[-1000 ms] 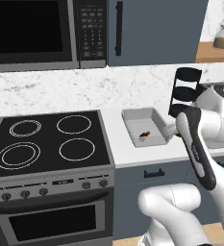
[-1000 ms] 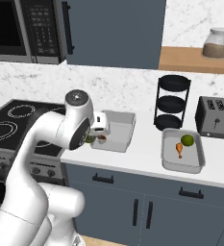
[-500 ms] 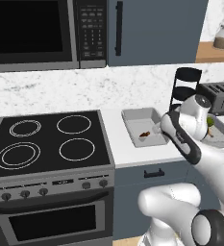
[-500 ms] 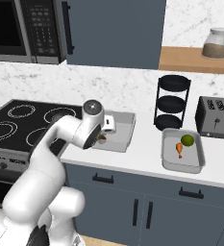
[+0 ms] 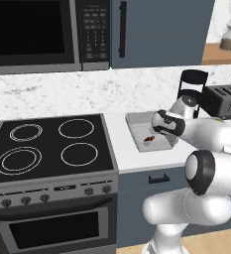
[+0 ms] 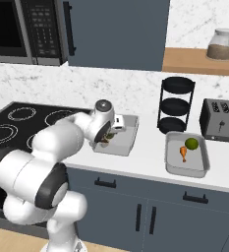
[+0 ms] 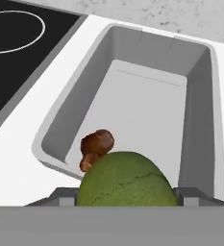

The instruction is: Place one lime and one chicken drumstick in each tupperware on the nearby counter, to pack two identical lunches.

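My gripper [image 7: 125,198] is shut on a green lime [image 7: 125,180] and holds it just above the near end of the left tupperware [image 7: 200,110]. A brown chicken drumstick [image 7: 95,148] lies inside that tupperware, right beside the lime. From the base views the hand [image 6: 106,137] hovers over this tupperware [image 6: 129,134], which sits on the white counter [image 6: 145,152] beside the stove. The drumstick [image 5: 149,139] shows in the tray [image 5: 137,121] under the hand [image 5: 162,126]. The right tupperware [image 6: 172,166] holds a lime [image 6: 191,143] and a drumstick [image 6: 183,153].
A black stove [image 5: 47,144] borders the left tupperware. A black three-tier rack [image 6: 176,104] and a dark toaster [image 6: 221,120] stand at the back of the counter. A jar [image 6: 220,45] sits on the wooden shelf above.
The hand has carried the lime a little further in over the left tupperware, and the arm's elbow has swung higher. The grip has not changed.
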